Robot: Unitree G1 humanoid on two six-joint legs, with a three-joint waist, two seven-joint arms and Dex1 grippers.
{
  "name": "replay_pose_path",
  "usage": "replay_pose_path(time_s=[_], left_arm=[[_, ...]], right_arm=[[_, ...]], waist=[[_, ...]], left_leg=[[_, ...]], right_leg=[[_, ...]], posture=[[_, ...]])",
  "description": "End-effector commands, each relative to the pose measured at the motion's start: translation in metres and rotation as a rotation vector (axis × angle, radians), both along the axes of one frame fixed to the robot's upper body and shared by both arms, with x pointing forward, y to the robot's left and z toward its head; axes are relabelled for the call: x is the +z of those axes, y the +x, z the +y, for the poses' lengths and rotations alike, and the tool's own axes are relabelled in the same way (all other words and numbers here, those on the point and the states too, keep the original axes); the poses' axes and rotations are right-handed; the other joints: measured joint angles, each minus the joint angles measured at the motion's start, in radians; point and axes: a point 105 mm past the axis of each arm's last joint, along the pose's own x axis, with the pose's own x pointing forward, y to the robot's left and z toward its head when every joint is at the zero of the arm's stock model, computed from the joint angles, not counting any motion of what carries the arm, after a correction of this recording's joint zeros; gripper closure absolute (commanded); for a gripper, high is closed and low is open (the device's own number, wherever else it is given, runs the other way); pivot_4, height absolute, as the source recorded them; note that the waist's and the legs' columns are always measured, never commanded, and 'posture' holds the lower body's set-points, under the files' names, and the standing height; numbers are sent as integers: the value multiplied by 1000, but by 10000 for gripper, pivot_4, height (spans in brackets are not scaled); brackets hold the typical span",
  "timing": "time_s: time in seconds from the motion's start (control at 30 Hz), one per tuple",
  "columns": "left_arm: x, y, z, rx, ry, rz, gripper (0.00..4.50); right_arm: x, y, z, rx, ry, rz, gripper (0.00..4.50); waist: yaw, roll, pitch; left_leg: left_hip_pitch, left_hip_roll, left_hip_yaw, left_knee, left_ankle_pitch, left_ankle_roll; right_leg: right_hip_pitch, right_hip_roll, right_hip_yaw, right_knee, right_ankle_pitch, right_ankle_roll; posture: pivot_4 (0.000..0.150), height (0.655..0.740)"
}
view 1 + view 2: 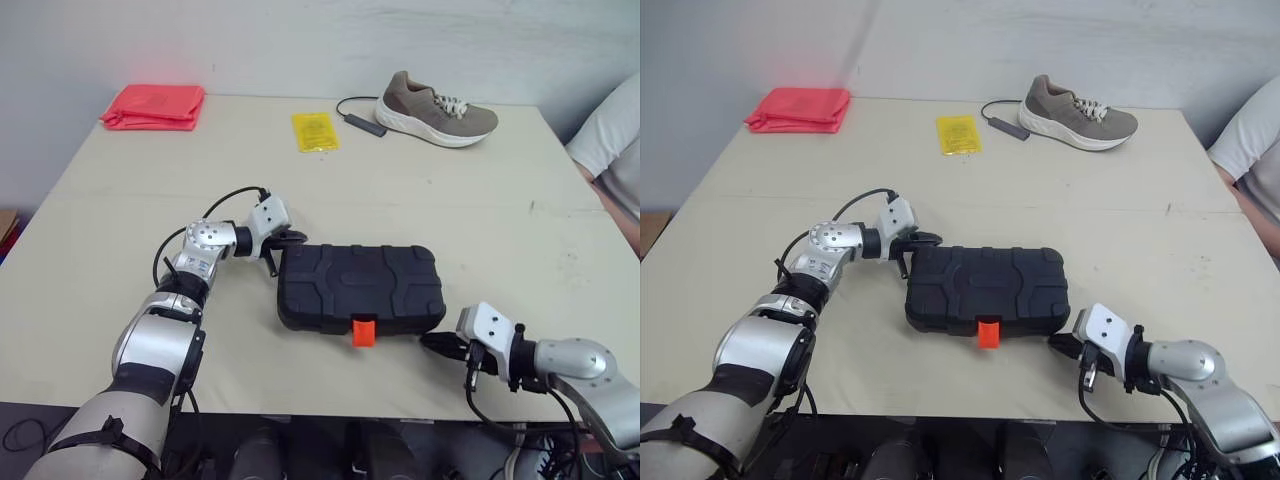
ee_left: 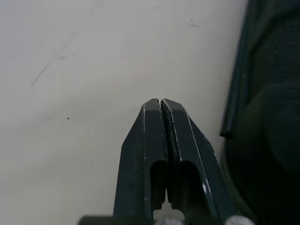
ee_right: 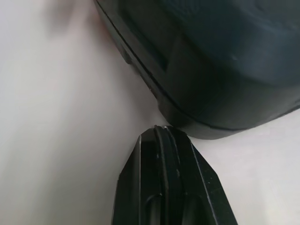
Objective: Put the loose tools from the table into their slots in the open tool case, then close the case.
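Observation:
The black tool case [image 1: 360,285] lies in the middle of the table with its lid down and an orange latch [image 1: 364,331] on its front edge. My left gripper [image 1: 291,238] is shut with nothing in it, its tips at the case's far left corner. In the left wrist view the shut fingers [image 2: 161,140] lie beside the case's edge [image 2: 262,117]. My right gripper [image 1: 437,343] is shut and empty, just off the case's near right corner. The right wrist view has the fingertips [image 3: 164,140] almost touching the case's rounded corner [image 3: 211,70].
At the table's far side lie a red folded cloth [image 1: 155,106], a yellow packet [image 1: 314,131], a brown shoe [image 1: 434,110] and a small black device with a cable [image 1: 364,124]. A person's arm in a white sleeve [image 1: 612,140] reaches over the table's right edge.

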Motion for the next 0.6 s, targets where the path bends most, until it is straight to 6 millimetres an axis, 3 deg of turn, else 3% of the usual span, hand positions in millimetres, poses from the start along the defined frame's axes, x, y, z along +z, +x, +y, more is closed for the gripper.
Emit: replay_pose_path(time_s=[0.03, 0.37, 0.6], left_arm=[[0, -11, 2, -97, 14, 6, 44671], [-6, -45, 27, -195, -52, -16, 44671], [12, -78, 18, -189, -256, -71, 44671]], right_arm=[[-9, 20, -23, -93, -78, 2, 45000], [13, 89, -17, -110, -79, -188, 45000], [33, 117, -4, -162, 50, -351, 45000]], waist=[[-1, -1, 0], [-11, 0, 0], [-25, 0, 0]], left_leg=[[0, 1, 0, 1, -1, 0], [0, 2, 3, 5, -3, 1], [-1, 2, 3, 4, -3, 1]], right_leg=[[0, 0, 0, 0, 0, 0], [-1, -2, 2, 3, 0, 0], [-2, -3, 3, 4, 0, 0]], posture=[[1500, 7400], [1500, 7400], [1500, 7400]])
